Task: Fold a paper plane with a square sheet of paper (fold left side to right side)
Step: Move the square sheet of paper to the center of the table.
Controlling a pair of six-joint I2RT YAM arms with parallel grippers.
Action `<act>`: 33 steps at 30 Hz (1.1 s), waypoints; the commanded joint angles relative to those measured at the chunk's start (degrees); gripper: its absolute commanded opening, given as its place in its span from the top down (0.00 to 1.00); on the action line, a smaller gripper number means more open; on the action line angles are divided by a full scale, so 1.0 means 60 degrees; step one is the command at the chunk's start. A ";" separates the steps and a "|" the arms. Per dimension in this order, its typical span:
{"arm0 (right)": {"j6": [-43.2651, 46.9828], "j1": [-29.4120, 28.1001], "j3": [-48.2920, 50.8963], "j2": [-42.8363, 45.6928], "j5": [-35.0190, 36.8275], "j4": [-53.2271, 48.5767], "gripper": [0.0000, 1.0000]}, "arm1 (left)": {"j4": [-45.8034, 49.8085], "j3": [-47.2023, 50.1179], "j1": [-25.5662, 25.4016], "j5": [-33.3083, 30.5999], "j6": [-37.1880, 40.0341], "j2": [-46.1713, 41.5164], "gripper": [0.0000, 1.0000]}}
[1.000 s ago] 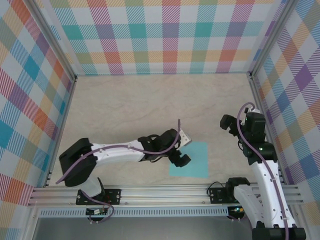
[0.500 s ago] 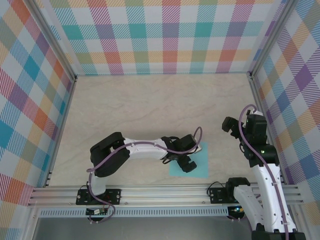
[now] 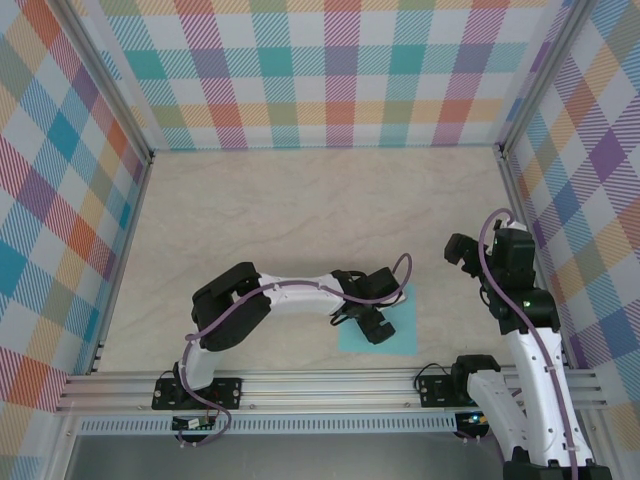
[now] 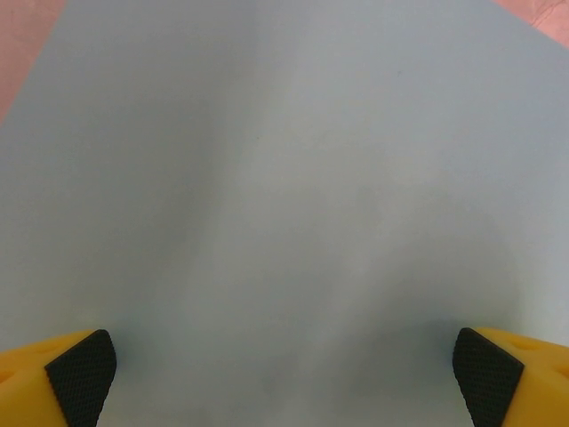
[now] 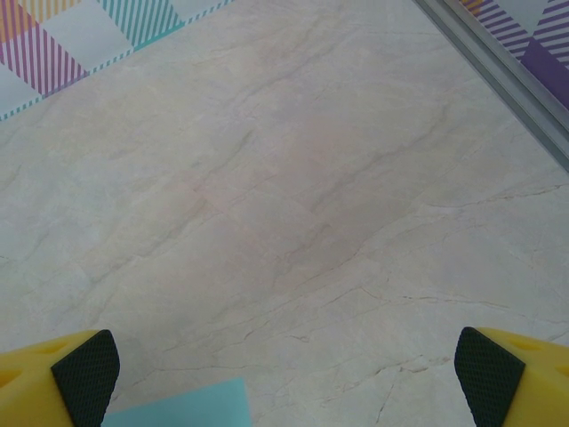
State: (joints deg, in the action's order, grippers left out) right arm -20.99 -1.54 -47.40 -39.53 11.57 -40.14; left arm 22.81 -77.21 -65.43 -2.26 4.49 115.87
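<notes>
The thin, square, light turquoise sheet of paper (image 3: 397, 332) lies flat and unfolded on the beige marble-patterned table (image 3: 280, 210), near its front edge. Being square, it has no long axis; its edges run roughly parallel to the table edge. The left gripper (image 3: 372, 320) is over the sheet's middle, jaws spread wide and holding nothing. The right gripper (image 3: 468, 250) is well apart, jaws equally wide and empty.

White arms (image 3: 300, 294), black joints (image 3: 225, 300), purple cables (image 3: 486, 245), yellow black-padded hands (image 4: 284, 374)
</notes>
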 commanded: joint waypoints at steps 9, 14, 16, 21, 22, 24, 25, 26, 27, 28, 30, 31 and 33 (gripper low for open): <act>-0.0052 -0.0051 -0.0362 0.0107 0.0160 -0.0192 0.00 | 0.1076 0.0124 0.1159 -0.0702 0.1269 0.0527 0.00; -0.0060 -0.0051 -0.0393 0.0069 0.0042 -0.0200 0.00 | 0.1314 0.0118 0.2022 -0.0210 0.1867 0.0324 0.00; -0.0044 -0.0044 -0.0381 0.0070 -0.0006 -0.0216 0.00 | 0.1520 -0.0065 0.2326 -0.0038 0.2078 0.0384 0.00; -0.0061 -0.0049 -0.0370 0.0055 -0.0249 -0.0257 0.00 | 0.2040 -0.0575 0.2891 0.0016 0.2401 0.0611 0.00; -0.0053 -0.0050 -0.0351 0.0045 -0.0309 -0.0268 0.00 | 0.2029 -0.0601 0.2961 0.0071 0.2401 0.0592 0.00; -0.0047 -0.0051 -0.0319 0.0005 -0.0424 -0.0286 0.00 | 0.2029 -0.0630 0.3023 0.0138 0.2387 0.0491 0.00; -0.0010 -0.0051 -0.0286 -0.0015 -0.0503 -0.0261 0.00 | 0.2029 -0.0638 0.3024 0.0205 0.2367 0.0399 0.00; 0.0041 -0.0051 -0.0262 -0.0088 -0.0596 -0.0255 0.00 | 0.2014 -0.0679 0.3023 0.0317 0.2329 0.0285 0.00; 0.0081 -0.0048 -0.0260 -0.0179 -0.0684 -0.0259 0.00 | 0.1981 -0.0681 0.3023 0.0426 0.2255 0.0121 0.00; 0.0147 -0.0051 -0.0247 -0.0314 -0.0854 -0.0254 0.00 | 0.1908 -0.0669 0.3024 0.0615 0.2176 -0.0110 0.00; 0.0250 -0.0051 -0.0247 -0.0675 -0.1225 -0.0250 0.00 | 0.1700 -0.0570 0.3023 0.0938 0.1967 -0.0611 0.00; 0.0265 -0.0051 -0.0238 -0.0874 -0.1492 -0.0217 0.00 | 0.1564 -0.0500 0.3017 0.1071 0.1829 -0.0929 0.00; 0.0255 -0.0052 -0.0180 -0.1395 -0.2052 -0.0131 0.00 | 0.1295 -0.0296 0.3047 0.1200 0.1443 -0.1499 0.00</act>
State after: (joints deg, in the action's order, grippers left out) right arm -20.32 -1.58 -48.31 -45.12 4.86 -41.23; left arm 30.52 -79.88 -47.68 2.52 15.66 114.13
